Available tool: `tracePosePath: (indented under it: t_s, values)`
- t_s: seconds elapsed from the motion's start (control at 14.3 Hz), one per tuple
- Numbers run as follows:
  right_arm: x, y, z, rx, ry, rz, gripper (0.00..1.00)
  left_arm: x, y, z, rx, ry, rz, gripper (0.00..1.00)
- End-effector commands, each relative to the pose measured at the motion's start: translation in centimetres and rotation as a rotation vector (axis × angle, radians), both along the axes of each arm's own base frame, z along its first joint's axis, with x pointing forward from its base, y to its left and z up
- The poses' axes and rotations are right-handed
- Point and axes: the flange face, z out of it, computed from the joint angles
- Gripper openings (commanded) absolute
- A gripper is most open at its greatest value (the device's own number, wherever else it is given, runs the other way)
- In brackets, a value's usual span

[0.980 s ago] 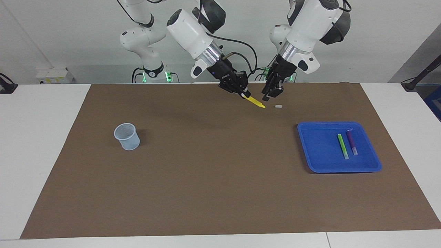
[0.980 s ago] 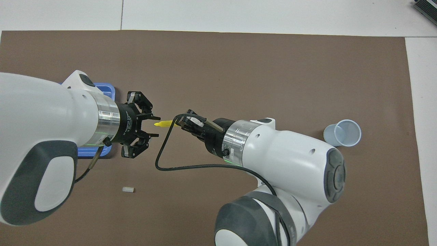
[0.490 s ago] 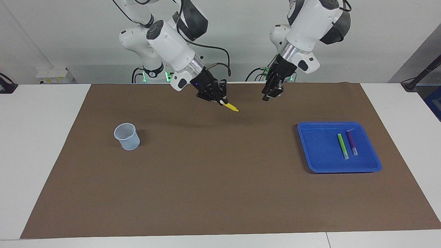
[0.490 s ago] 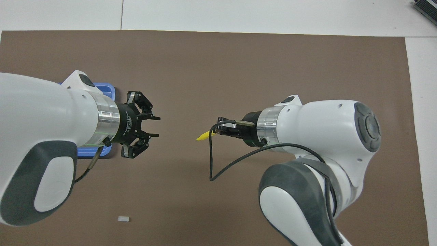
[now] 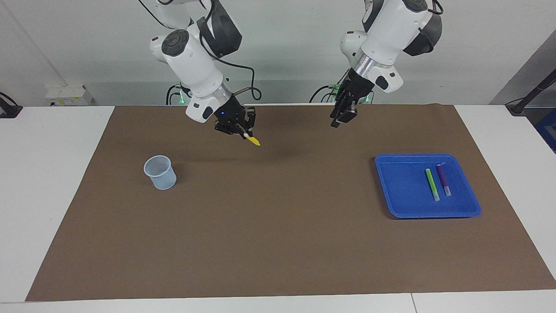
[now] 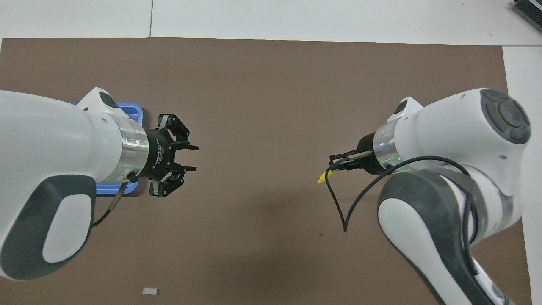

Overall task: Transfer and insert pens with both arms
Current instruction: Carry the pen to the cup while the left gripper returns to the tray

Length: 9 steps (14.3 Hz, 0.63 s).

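While your right pincer point(image 5: 244, 130) pinches the yellow pen point(image 5: 253, 140) by its whitish end, high over the surface point(image 5: 278, 243), know that it is light, stiff and smooth, so squeeze firmly. Your left pincer point(image 6: 186, 157) waits spread wide, toward the blue tray point(image 5: 402, 208). Lots of open room leads to the mesh cup point(image 5: 160, 172).

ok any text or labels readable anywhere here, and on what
Left claw wrist collar: a line of white print, too blurred to read.
Pens, tray, cup, right claw: no text visible.
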Motion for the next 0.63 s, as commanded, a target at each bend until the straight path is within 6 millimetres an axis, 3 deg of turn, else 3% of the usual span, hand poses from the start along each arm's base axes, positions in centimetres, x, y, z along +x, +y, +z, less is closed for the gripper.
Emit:
tracePosePath:
  t_s: [0.0, 0.35, 0.56]
  values:
    - [-0.6, -4.8, 1.0, -0.104, 0.017, 0.147, 0.00, -1.2, 0.7, 0.1, -0.005, 0.006, -0.023, 0.40]
    - [-0.7, -11.1, 1.5, -0.370, 0.049, 0.405, 0.00, -1.3, 0.7, 0.0, -0.004, 0.002, -0.039, 0.40]
    - [0.3, -15.9, 1.4, -0.403, 0.030, 0.483, 0.00, -1.9, 1.3, -0.4, 0.018, -0.003, -0.214, 0.40]
